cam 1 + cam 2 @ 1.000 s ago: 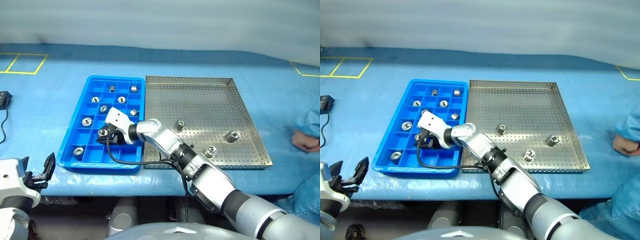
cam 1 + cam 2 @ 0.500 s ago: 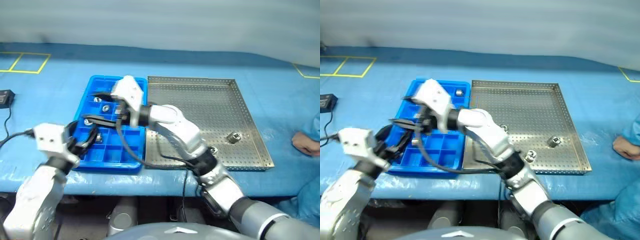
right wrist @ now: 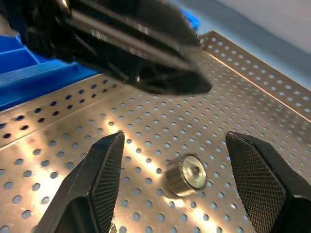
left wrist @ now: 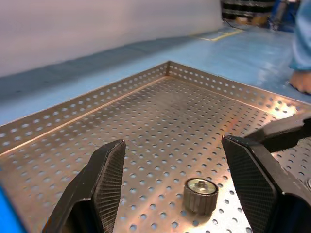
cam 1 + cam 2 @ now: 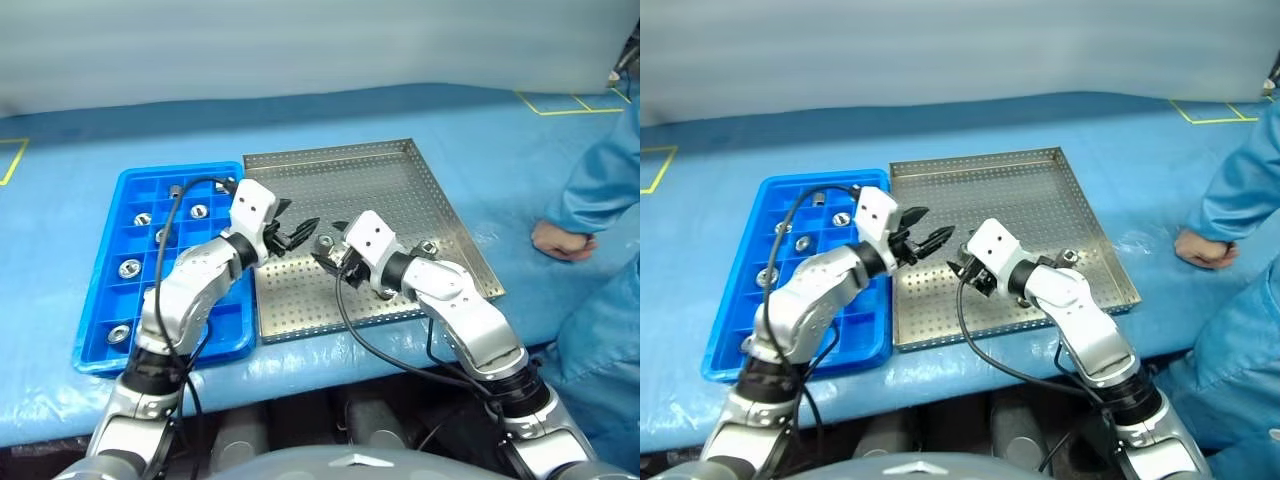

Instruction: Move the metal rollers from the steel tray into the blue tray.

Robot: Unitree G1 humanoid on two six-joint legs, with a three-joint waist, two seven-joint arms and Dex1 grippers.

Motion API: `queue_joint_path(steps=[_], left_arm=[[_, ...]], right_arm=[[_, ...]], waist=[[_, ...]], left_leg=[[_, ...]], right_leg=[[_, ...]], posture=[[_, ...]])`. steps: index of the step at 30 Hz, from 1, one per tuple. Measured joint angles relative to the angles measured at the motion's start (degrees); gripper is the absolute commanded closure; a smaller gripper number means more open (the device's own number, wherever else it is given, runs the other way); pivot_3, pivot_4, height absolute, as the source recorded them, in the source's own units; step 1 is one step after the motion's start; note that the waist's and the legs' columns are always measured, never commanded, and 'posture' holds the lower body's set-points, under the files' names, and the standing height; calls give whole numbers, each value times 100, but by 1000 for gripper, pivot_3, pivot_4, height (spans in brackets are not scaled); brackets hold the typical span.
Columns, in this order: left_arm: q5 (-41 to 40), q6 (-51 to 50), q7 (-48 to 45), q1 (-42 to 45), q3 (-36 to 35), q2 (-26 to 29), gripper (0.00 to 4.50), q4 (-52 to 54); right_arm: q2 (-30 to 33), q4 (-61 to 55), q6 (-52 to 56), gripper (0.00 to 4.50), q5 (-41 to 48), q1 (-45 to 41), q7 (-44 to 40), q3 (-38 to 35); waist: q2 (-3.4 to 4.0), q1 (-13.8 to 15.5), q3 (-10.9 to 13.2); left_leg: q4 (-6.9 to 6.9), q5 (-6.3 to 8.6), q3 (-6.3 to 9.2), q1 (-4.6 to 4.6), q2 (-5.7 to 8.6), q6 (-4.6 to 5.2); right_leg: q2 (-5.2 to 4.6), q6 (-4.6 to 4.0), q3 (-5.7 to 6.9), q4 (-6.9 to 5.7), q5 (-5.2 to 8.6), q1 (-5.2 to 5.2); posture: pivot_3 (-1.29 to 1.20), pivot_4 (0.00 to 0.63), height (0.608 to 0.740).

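The steel tray lies right of the blue tray. Several metal rollers sit in the blue tray's compartments, for example one roller. Both grippers hover low over the steel tray's near-left part, pointing at each other. One roller stands on the perforated base between them, also seen as the roller in the right wrist view. My left gripper is open and empty. My right gripper is open and empty too. Another roller sits near the tray's right rim.
A person in a blue sleeve rests a hand on the blue table cover right of the steel tray. Black cables loop from both wrists, over the blue tray and the steel tray's front edge. Yellow tape marks lie at the far right.
The camera has swung right. My right gripper left the blue tray, opened and moved over the steel tray. My left arm rose from the low left to the steel tray.
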State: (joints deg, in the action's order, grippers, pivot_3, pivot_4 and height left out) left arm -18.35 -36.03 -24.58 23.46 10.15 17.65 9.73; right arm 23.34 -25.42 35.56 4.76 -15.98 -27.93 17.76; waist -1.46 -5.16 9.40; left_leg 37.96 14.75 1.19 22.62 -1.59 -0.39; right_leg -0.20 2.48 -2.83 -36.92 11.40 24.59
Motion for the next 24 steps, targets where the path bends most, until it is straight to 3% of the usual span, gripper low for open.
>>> queue_joint_path(steps=[6,15,18,23,24], left_arm=[[493,171,-158,471,267,-87,1037,-1416],[625,272,-473,443,281,-274,1037,-1902],[712,241,-364,445,259,-360,1617,-2119],[868,229,-291,487,173,-381,3182,-2214],[899,229,-297,487,172,-374,3182,-2214]], right_arm=[[-73,-254,124,1027,-61,304,295,-143],[-144,-257,142,1027,-117,341,418,-228],[-178,-256,142,985,-117,332,418,-228],[-249,-248,141,985,-120,270,436,-230],[-269,-237,140,985,-124,262,443,-231]], waist=[[0,-267,0],[0,-493,0],[0,-512,0],[1,-529,-1],[2,-528,-2]], left_leg=[[7,1,-13,2,11,2],[8,1,-12,1,11,3],[9,2,-14,-1,12,3],[11,1,-14,-6,12,3],[11,1,-14,-6,12,3]], right_leg=[[-10,18,-18,5,-9,0],[-9,24,-21,2,-12,0],[-9,27,-24,1,-14,0],[-8,30,-27,-1,-15,-2],[-8,30,-27,-2,-16,-3]], posture=[[-253,150,740],[-237,150,740],[-237,150,740],[-226,150,740],[-226,150,740]])
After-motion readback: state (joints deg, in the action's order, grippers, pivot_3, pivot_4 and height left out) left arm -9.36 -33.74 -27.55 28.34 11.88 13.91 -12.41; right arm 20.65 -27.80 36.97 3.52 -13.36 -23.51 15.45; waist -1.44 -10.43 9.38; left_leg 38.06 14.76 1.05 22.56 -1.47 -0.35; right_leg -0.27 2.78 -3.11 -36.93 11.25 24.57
